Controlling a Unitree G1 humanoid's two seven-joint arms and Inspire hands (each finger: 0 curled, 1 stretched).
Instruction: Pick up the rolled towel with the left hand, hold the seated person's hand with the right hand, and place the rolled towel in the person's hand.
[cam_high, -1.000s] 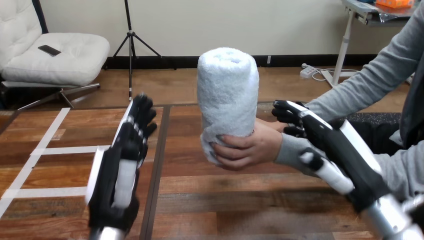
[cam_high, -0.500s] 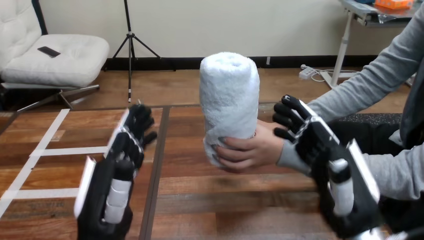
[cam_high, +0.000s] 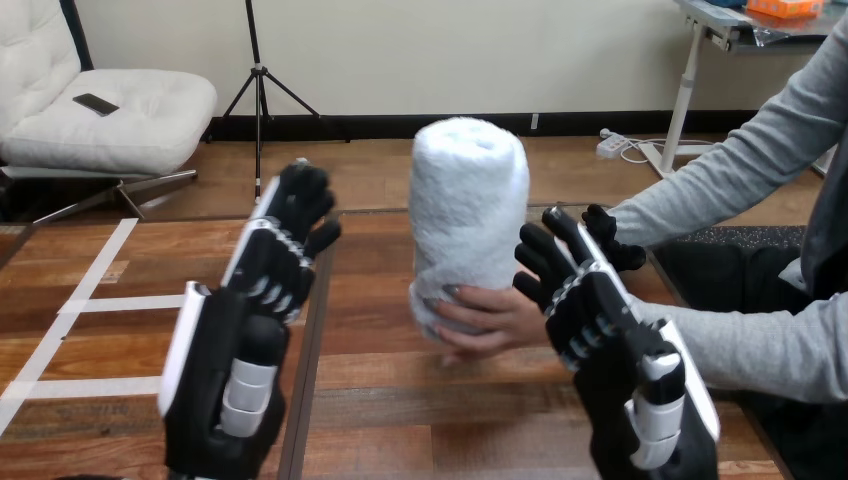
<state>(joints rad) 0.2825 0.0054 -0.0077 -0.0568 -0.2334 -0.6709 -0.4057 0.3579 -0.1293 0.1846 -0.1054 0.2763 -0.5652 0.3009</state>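
Note:
The white rolled towel (cam_high: 468, 215) stands upright above the table's middle, gripped near its bottom by the person's hand (cam_high: 487, 318), which reaches in from the right on a grey sleeve. My left hand (cam_high: 262, 300) is raised at the left with straight fingers, a gap away from the towel and holding nothing. My right hand (cam_high: 600, 340) is raised in front of the person's wrist, its fingers straight and spread, partly hiding that wrist. Whether it touches the wrist I cannot tell.
The wooden table (cam_high: 420, 400) has white tape lines (cam_high: 95, 300) on its left part and a dark seam (cam_high: 312, 330) running front to back beside my left hand. The person's second grey-sleeved arm (cam_high: 760, 345) lies at the right.
My right hand has turned and swung in front of the person's wrist. My left hand rose slightly. The person lowered the towel a little and shifted it right.

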